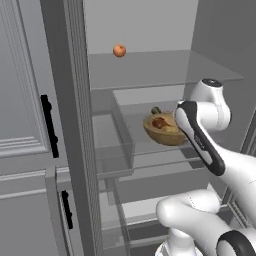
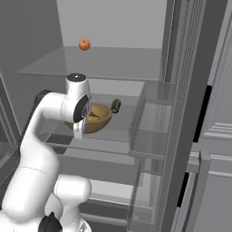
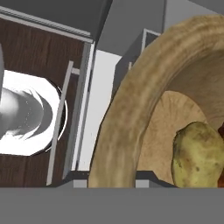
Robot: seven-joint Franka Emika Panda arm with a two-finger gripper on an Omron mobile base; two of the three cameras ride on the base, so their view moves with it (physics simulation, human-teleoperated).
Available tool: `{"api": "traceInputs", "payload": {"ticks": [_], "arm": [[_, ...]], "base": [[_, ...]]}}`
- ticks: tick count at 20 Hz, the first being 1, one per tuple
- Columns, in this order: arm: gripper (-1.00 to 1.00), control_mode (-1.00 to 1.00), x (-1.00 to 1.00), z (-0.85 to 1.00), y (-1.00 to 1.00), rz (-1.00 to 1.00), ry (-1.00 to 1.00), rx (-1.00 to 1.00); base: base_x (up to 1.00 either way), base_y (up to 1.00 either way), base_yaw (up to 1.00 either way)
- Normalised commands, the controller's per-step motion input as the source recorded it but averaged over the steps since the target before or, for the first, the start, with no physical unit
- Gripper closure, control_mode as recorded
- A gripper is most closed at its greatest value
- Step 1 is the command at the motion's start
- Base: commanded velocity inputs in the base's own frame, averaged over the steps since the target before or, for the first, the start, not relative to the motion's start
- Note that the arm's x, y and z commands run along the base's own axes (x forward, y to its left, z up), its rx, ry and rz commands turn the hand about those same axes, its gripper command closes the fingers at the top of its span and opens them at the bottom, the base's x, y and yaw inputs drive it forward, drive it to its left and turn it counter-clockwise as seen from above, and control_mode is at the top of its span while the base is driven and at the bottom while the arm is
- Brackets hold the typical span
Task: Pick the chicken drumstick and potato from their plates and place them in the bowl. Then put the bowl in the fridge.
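Bowl (image 1: 167,131) held by its rim at glass fridge shelf (image 1: 150,150)

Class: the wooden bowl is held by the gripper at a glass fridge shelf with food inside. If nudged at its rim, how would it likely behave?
The bowl looks rigid, thick-walled wood, so it probably won't flex. The gripper's hold on its rim suggests it may rock rather than tip over. The loose potato and chicken drumstick inside could roll and shift its balance.

grey panelled cabinet fronts (image 1: 22,100) with black bar handles (image 1: 49,126) flank the opening. dark brown wood floor (image 3: 26,57) shows below. light is flat and even.
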Motion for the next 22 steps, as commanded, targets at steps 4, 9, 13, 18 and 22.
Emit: {"api": "traceInputs", "payload": {"ticks": [4,9,13,18,22], "arm": [[1.00,-1.00,0.85,-0.58,0.20,0.16,0.00,0.00],[1.00,-1.00,0.61,-0.57,0.30,0.11,0.00,0.00],[1.00,-1.00,0.62,-0.38,0.08,0.06,0.00,0.00],[1.00,-1.00,0.60,-0.31,0.02,0.02,0.00,0.00],[1.00,-1.00,0.48,-0.14,0.06,0.00,0.00,0.00]], "base": [[0.00,0.00,0.00],[0.00,0.00,0.00],[0.00,0.00,0.00],[0.00,0.00,0.00],[0.00,0.00,0.00]]}}
